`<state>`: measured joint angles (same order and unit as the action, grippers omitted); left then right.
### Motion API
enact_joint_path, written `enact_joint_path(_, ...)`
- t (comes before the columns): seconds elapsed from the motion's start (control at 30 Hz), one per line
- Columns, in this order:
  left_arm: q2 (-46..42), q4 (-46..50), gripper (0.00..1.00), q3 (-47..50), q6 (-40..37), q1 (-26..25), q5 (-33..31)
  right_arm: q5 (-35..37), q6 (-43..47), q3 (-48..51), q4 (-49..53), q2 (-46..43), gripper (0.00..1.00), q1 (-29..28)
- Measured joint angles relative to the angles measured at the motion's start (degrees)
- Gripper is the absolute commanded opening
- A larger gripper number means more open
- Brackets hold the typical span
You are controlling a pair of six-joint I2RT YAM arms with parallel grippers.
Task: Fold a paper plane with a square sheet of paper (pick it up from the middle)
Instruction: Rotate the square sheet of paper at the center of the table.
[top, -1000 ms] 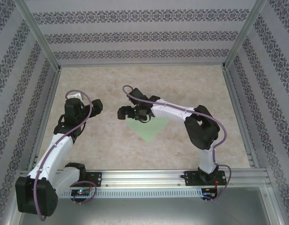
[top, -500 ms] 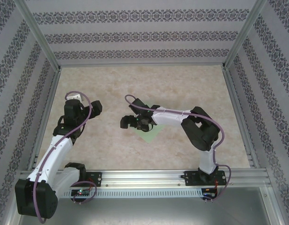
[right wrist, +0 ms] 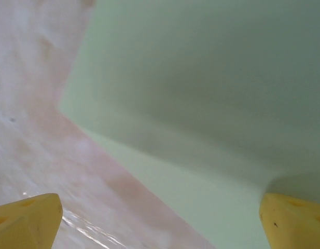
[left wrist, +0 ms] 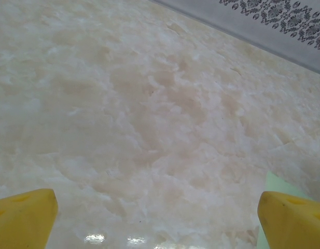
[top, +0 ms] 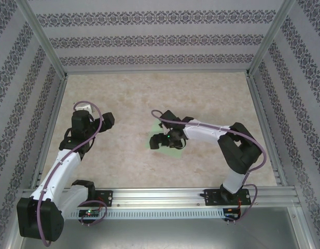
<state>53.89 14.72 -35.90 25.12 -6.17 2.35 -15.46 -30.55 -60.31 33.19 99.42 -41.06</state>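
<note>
Rightward and back toward its own base the right gripper (top: 156, 141) had swung since a second before, ending low over the square sheet of paper (right wrist: 211, 78), which lay directly beneath and ahead of its widely parted yellow fingers (right wrist: 25, 218). The left gripper (left wrist: 158, 215) hovered above the marbled table (left wrist: 149, 104), jaws equally wide apart, a pale green corner of the sheet just beside one fingertip.

The square sheet of paper (top: 175, 151) lies on the marbled table (top: 123, 98), a little right of centre. It is pale green, plain and thin. Its middle is hidden from above, but the right wrist view shows a clean straight edge and one sharp corner against the tabletop.
</note>
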Motion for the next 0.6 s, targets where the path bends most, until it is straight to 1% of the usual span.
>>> enact_joint_path(0.07, 0.0, -0.02, 1.0, 0.04, -0.35, 0.0, 0.24, 1.38, 1.55, 0.09, 3.04, -1.99, 0.98, 2.54)
enact_joint_path(0.13, 0.0, -0.07, 1.0, 0.44, -0.63, 0.0, 0.68, 5.35, 1.79, -1.29, 7.37, -4.07, 0.98, 3.72)
enact_joint_path(0.2, 0.2, -0.04, 1.0, 0.85, -0.83, 0.0, 1.29, 10.6, -0.22, -4.24, 10.84, -5.22, 0.98, 2.67)
enact_joint_path(0.3, 1.33, -0.07, 1.0, 0.92, -1.07, 0.0, 1.7, 17.53, -7.21, -9.46, 13.16, -5.38, 0.98, 0.61)
enact_joint_path(0.4, 2.32, -0.07, 1.0, 0.92, -1.29, -0.02, 1.7, 22.18, -15.26, -14.75, 14.21, -2.21, 0.98, -0.96)
enact_joint_path(0.47, 2.58, -0.02, 1.0, 0.92, -1.77, -0.02, 1.7, 24.52, -19.82, -19.02, 15.34, 2.08, 0.98, -1.88)
enact_joint_path(0.6, 2.6, 0.02, 1.0, 0.85, -2.6, -0.02, 1.7, 26.38, -24.65, -25.55, 17.77, 10.51, 0.98, -2.84)
